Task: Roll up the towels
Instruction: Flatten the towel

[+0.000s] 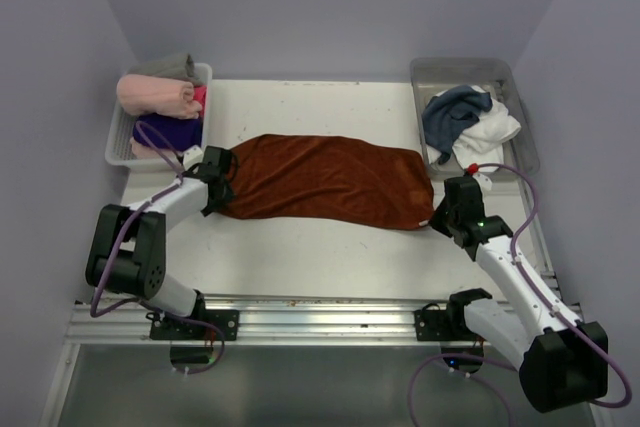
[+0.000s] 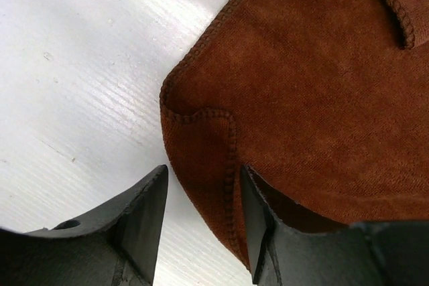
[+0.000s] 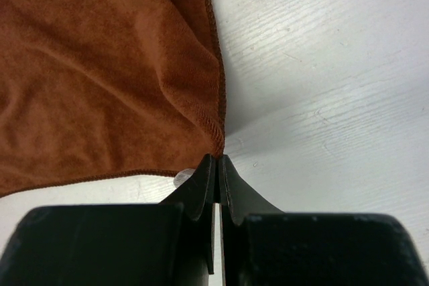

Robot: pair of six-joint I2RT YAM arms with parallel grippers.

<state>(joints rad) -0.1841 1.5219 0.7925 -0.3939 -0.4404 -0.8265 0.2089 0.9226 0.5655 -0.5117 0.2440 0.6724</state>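
A rust-brown towel [image 1: 330,179] lies spread lengthwise across the middle of the table. My left gripper [image 1: 220,192] is at its left end, open, with the hemmed edge of the towel [image 2: 322,98] lying between the fingers of that gripper [image 2: 204,172]; the right finger is above the cloth. My right gripper [image 1: 440,219] is shut on the near right corner, and the right wrist view shows the corner of the towel [image 3: 100,78] pinched at the tips of this gripper [image 3: 219,157]. A dark slate-blue towel [image 1: 452,112] and a white towel [image 1: 492,129] lie crumpled at the back right.
The blue and white towels sit in a clear bin [image 1: 465,69] at the back right corner. A white basket [image 1: 118,137] at the back left holds a pink cloth roll [image 1: 155,95], a purple roll [image 1: 165,132] and a grey one [image 1: 170,65]. Walls close in on three sides.
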